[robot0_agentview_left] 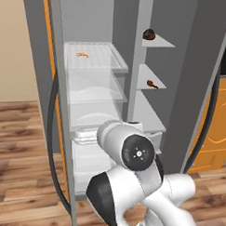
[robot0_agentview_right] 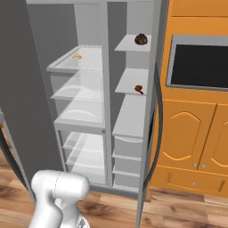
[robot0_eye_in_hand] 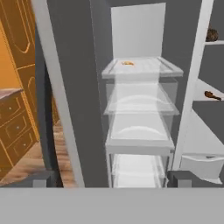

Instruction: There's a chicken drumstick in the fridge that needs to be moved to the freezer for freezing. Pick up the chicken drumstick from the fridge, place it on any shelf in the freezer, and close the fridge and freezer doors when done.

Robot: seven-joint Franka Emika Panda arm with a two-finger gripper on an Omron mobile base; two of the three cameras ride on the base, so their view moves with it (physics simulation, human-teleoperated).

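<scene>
Chicken drumstick is lying on the freezer's middle shelf, both doors hanging open; I'm seeing my gripper spread wide, grasping nothing, facing the fridge drawers

You look into the fridge: a thin curled orange piece lies about midway between the front and back of its ribbed top shelf. On the freezer shelves, the chicken drumstick lies below a round dark-brown lump.
</scene>
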